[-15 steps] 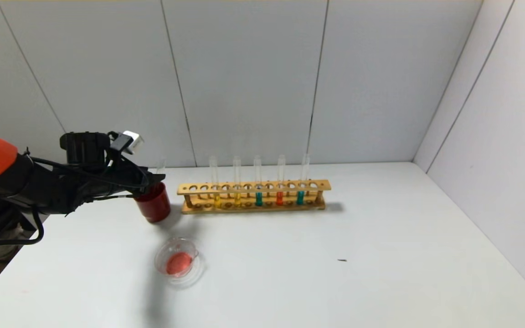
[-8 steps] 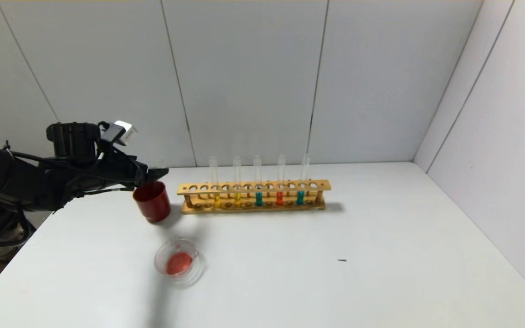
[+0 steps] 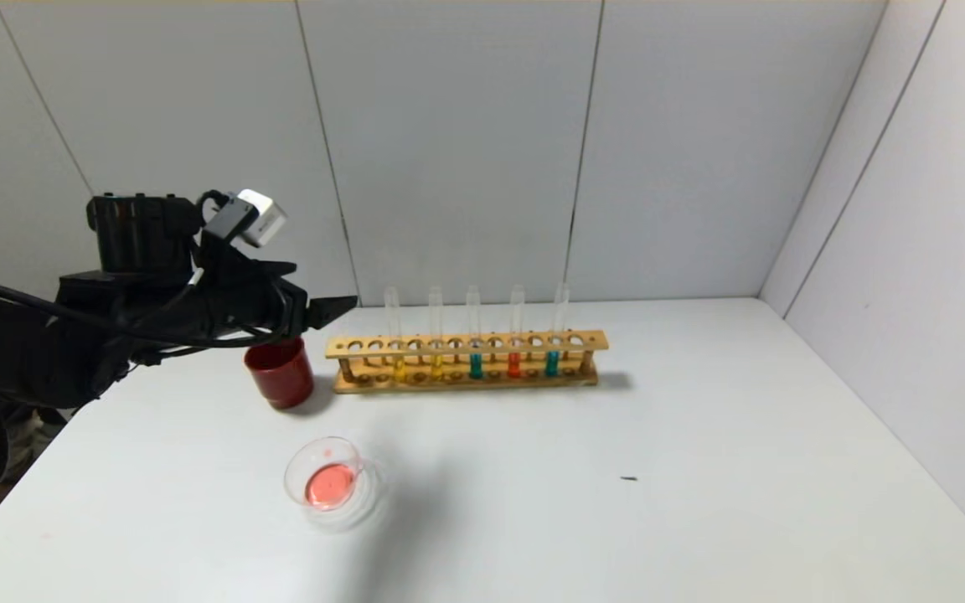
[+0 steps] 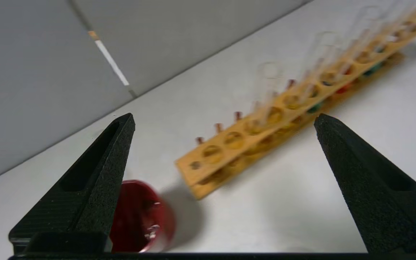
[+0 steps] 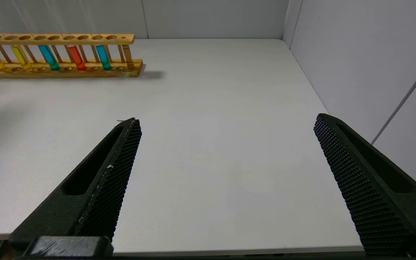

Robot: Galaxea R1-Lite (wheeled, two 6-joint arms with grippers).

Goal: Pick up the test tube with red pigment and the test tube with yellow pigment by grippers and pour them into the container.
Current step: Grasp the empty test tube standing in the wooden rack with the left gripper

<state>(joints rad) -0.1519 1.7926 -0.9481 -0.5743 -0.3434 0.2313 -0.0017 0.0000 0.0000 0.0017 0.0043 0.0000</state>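
Table: one white flat tabletop [image 3: 700,435], carrying everything below.
Grippers: two black-fingered. Left gripper [image 4: 222,121] hangs above the cup, fingers spread wide, holding nothing. Right gripper [image 5: 226,122] over bare table on the robot's right, fingers likewise spread, holding nothing.
Rack: one long wooden test-tube rack [image 3: 466,362], near the back wall.
Tubes in rack: five clear glass, upright. Two hold yellow pigment [image 3: 399,368]; two teal [image 3: 475,365]; one red pigment [image 3: 513,363], standing between the teal pair.
Cup: one dark red opaque cup [image 3: 280,373], just beside the rack's left end.
Container: one low round clear glass dish [image 3: 325,480], nearer the robot than the cup, holding a red pool.
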